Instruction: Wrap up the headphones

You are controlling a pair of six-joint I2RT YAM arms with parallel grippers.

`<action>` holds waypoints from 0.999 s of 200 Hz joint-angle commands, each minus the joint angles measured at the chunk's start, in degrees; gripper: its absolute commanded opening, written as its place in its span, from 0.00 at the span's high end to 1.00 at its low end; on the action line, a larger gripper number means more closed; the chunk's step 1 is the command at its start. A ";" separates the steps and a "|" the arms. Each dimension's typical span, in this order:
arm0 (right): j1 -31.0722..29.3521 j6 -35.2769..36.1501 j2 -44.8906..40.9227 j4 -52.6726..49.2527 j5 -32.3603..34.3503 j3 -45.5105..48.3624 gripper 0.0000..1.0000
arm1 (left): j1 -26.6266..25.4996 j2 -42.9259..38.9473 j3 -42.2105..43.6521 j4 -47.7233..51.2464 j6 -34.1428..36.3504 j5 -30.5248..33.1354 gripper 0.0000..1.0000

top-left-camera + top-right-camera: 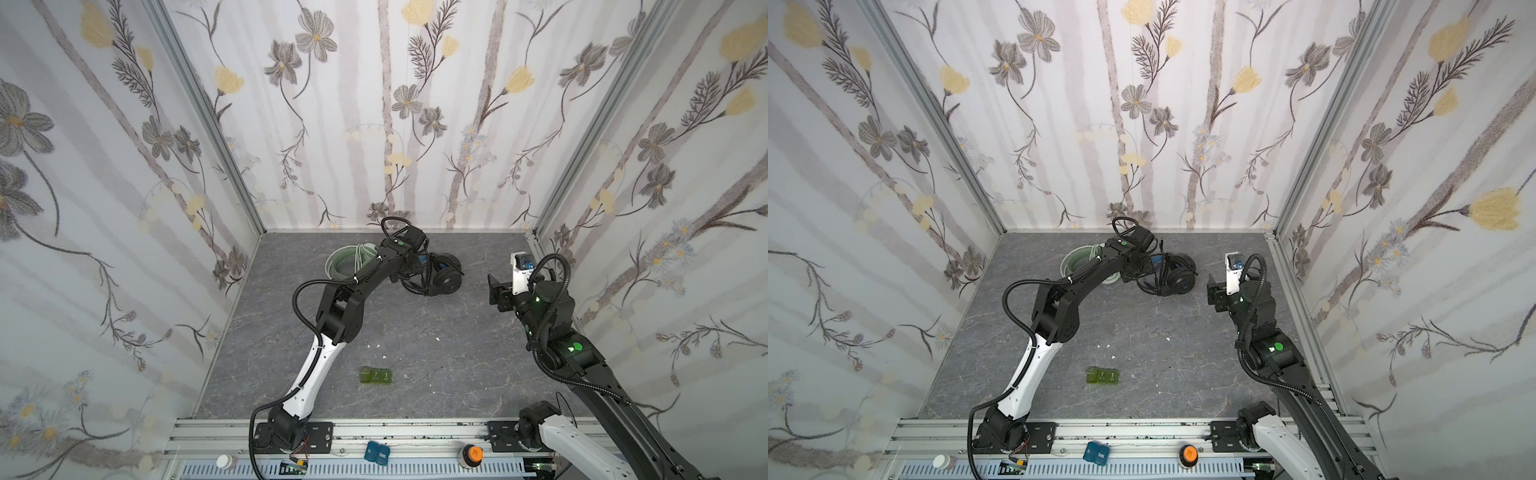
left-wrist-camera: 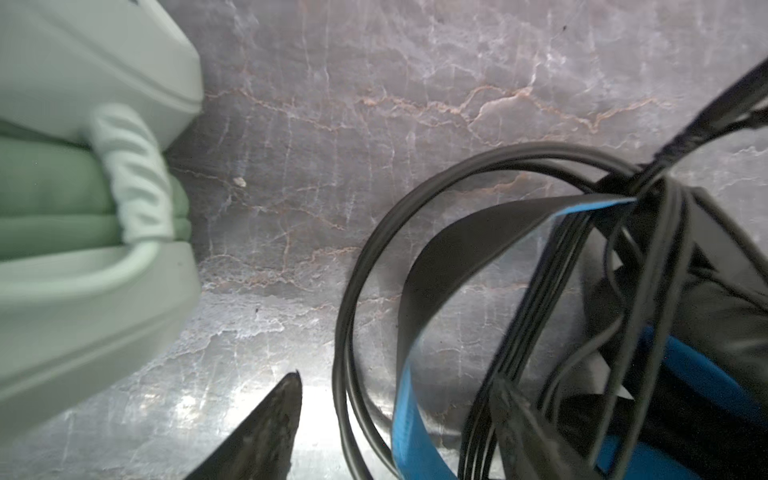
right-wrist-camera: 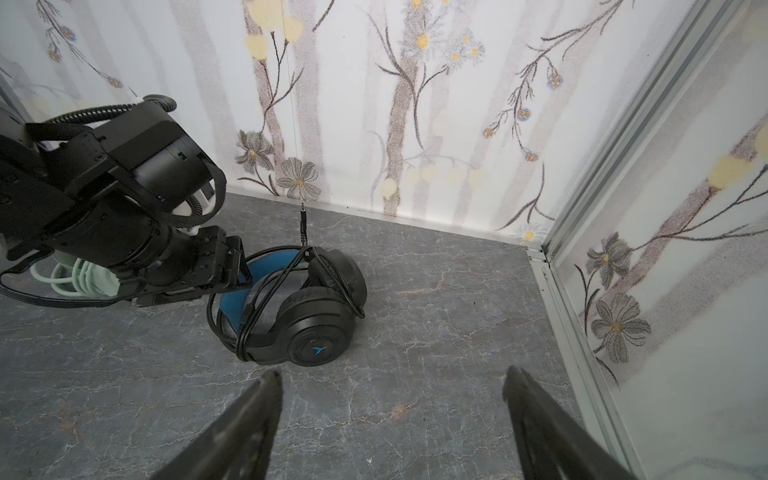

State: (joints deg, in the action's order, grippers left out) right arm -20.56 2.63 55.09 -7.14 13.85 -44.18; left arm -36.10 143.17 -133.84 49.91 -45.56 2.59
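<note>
Both headsets lie at the back of the table (image 1: 415, 353). The green headset (image 1: 338, 266) has its white cable (image 2: 137, 187) wound on. Just beside it is the black headset (image 3: 307, 328), its cable (image 2: 345, 316) looped round the band and its plug (image 3: 304, 224) sticking up free. The left end effector (image 2: 401, 378) sits between them, released, with loops passing between its fingers. The right end effector (image 3: 390, 415) hangs released, well apart. Wrapping looks nearly done; the next move is probably to back out without snagging a loop, or to tuck the plug. In both top views the left arm (image 1: 332, 316) hides much of the green headset.
</note>
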 commanded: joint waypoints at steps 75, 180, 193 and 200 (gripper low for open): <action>0.10 -5.08 -5.14 7.06 4.59 6.09 0.00 | -10.81 -34.79 31.02 -7.48 13.13 12.30 0.04; 12.06 -9.63 13.16 43.10 8.52 20.18 0.00 | 7.61 -105.36 106.09 -41.87 44.19 38.89 0.00; 12.55 -8.54 16.83 45.93 8.59 20.23 0.00 | 10.84 -107.04 110.61 -47.91 46.81 40.35 0.00; 12.80 -8.13 18.40 47.54 8.32 20.26 0.00 | 12.47 -107.02 112.82 -51.20 48.56 39.56 0.00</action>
State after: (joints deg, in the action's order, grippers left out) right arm -8.51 -7.31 69.36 29.15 25.17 -23.77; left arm -27.77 38.00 -27.11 19.09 -8.75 39.51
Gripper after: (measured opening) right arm 0.996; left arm 0.997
